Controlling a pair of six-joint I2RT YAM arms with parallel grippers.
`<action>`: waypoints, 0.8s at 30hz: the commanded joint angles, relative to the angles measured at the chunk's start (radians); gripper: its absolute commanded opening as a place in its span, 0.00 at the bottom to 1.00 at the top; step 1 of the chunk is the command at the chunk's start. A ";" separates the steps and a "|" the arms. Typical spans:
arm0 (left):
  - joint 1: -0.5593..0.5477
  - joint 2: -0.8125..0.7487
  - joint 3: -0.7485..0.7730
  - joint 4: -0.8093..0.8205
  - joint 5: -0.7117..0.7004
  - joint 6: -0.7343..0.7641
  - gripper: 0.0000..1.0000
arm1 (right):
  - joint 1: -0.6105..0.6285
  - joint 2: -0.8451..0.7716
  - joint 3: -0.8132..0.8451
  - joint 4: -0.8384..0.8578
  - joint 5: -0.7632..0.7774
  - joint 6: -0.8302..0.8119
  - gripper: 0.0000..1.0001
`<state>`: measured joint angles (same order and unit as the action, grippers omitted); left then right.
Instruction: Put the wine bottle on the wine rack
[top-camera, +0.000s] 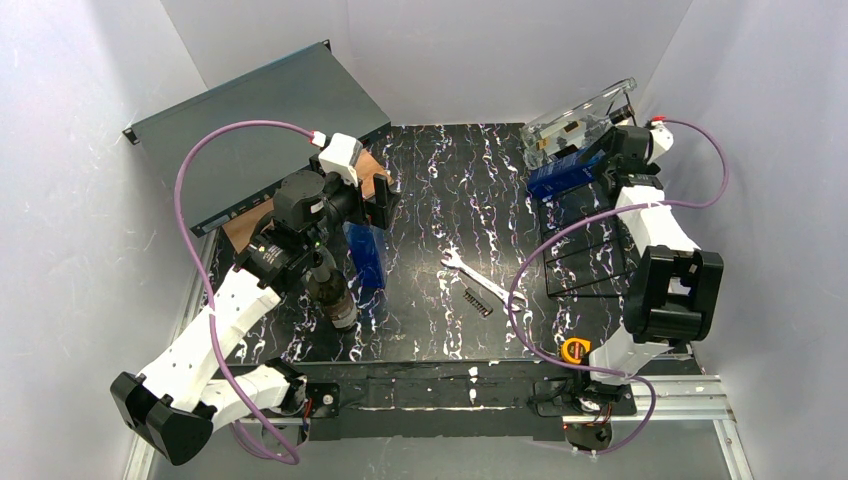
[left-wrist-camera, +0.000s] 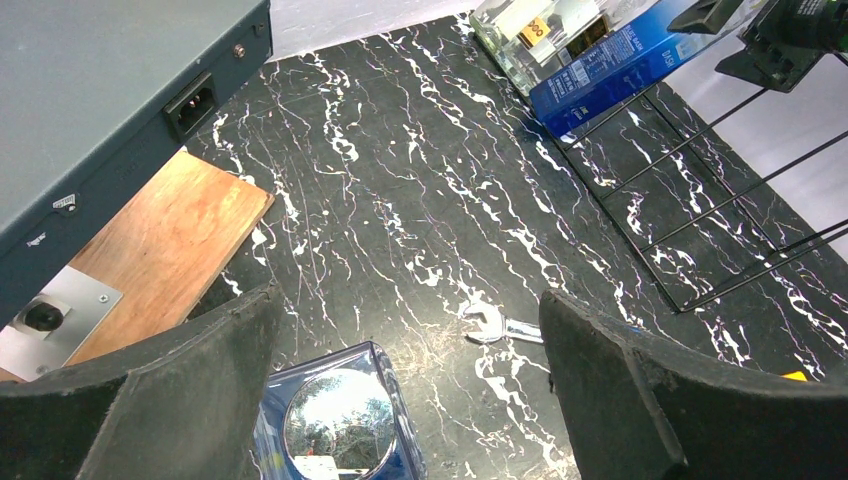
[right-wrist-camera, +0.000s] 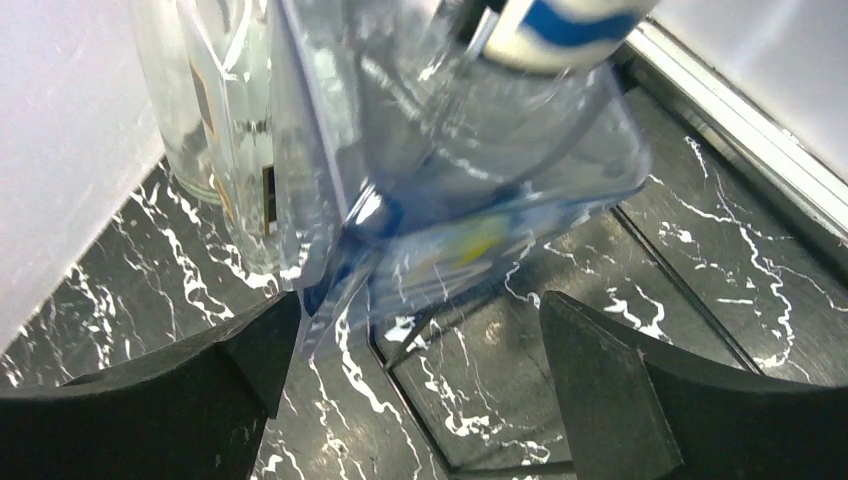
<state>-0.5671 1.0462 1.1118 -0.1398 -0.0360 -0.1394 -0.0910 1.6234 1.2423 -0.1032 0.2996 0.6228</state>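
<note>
While the right claw stands wide, its 2 black fingers spread well apart and gripping nothing, the tilted blue bottle lies just ahead of them and touches neither finger in the wrist view. That bottle is see-through blue with a white-and-blue cap at its raised end. Its lower end sits at the far corner of the wine rack, where thin black wires run beneath it. Just beside it, on the side nearer the back wall, a clear bottle lies slanted the same way. The rack stands on the right half of the black marbled table, below the right arm.

The left claw is just as wide and holds nothing. It hangs over a standing blue bottle, whose round silver cap shows from above, below the 2 fingers and apart from both. Left of that claw, a wooden board is tucked partly under a dark grey metal case.

Between the 2 arms a silver wrench lies flat on the table, with a small black ridged piece just beside it. A yellow tape measure sits near the right arm's base. A dark round-bodied thing lies partly under the left arm; what it is cannot be told.
</note>
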 joint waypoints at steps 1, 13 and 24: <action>-0.004 -0.023 0.038 0.000 -0.001 0.000 0.99 | 0.036 -0.030 0.021 -0.020 0.050 -0.060 0.98; -0.004 -0.032 0.042 -0.006 -0.003 0.001 0.99 | 0.036 -0.073 -0.073 0.194 -0.009 -0.145 0.89; -0.004 -0.032 0.042 -0.007 -0.005 0.003 0.99 | 0.039 -0.063 -0.112 0.325 0.045 -0.194 0.86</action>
<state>-0.5671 1.0359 1.1141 -0.1436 -0.0368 -0.1387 -0.0509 1.5719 1.1591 0.0933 0.3042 0.4679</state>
